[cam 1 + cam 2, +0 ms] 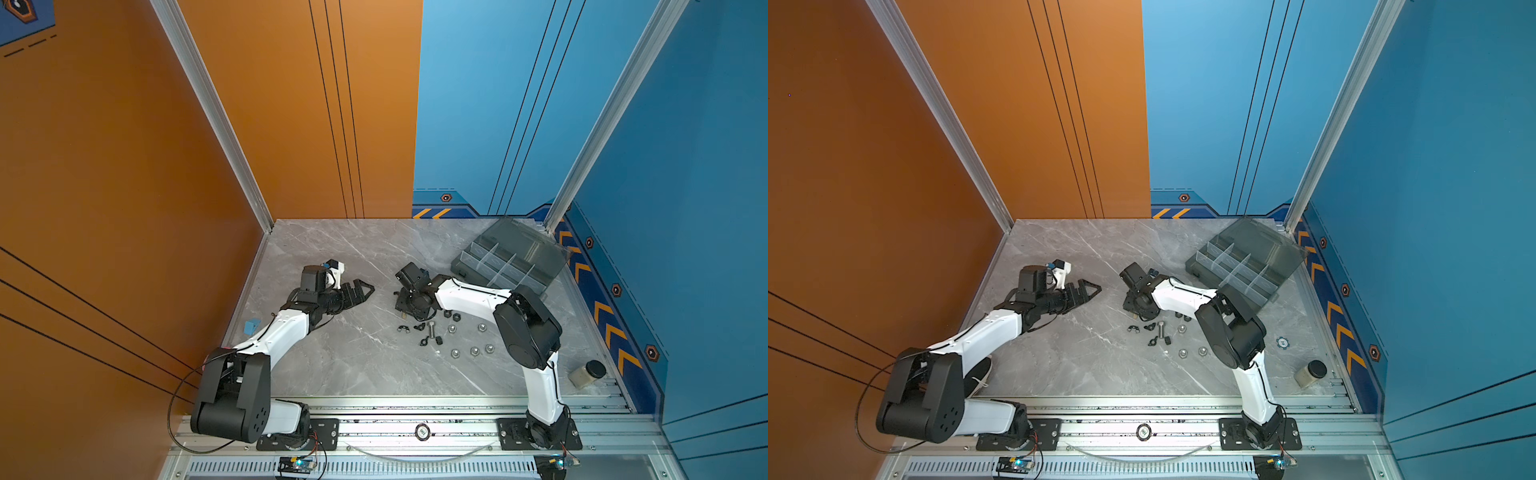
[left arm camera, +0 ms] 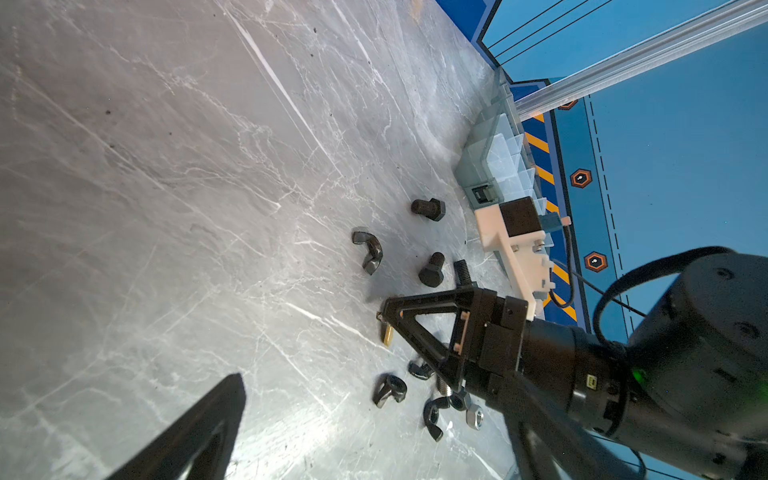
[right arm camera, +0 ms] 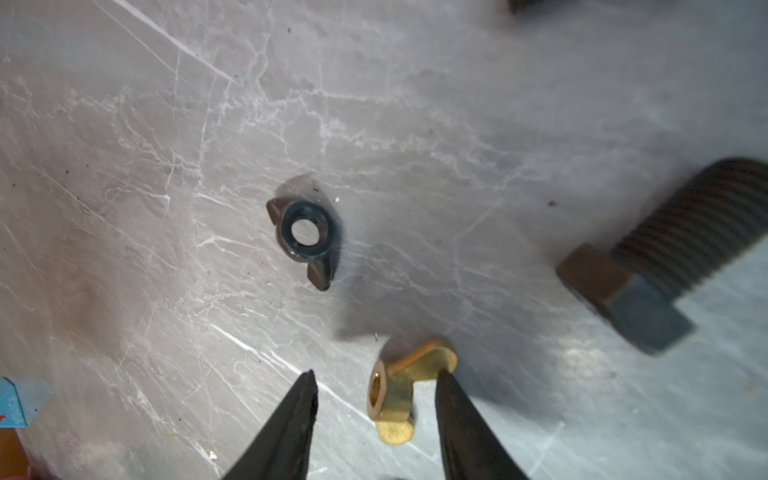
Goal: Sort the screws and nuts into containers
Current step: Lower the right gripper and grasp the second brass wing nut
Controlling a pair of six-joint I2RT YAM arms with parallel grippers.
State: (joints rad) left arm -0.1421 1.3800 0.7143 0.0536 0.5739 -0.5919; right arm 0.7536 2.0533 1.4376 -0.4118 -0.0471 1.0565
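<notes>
My right gripper (image 3: pixel 375 376) is open and low over the table, its fingers straddling a brass winged nut (image 3: pixel 399 390). One finger touches a wing; the other stands clear. Beside it lie a black winged nut (image 3: pixel 305 232) and a black screw (image 3: pixel 665 257). In both top views more screws and nuts lie under the right arm: a silver bolt (image 1: pixel 432 329), black bolts (image 1: pixel 456 318) and silver hex nuts (image 1: pixel 474 351). The grey box of containers (image 1: pixel 461 266) stands open at the back right, its compartments bare. My left gripper (image 1: pixel 370 288) is open and holds nothing, left of the pile.
A small jar with a black lid (image 1: pixel 588 373) stands near the front right edge. A blue block (image 1: pixel 251 325) lies by the left wall. The organiser's lid (image 1: pixel 528 245) leans back toward the corner post. A metal rail runs along the table's front.
</notes>
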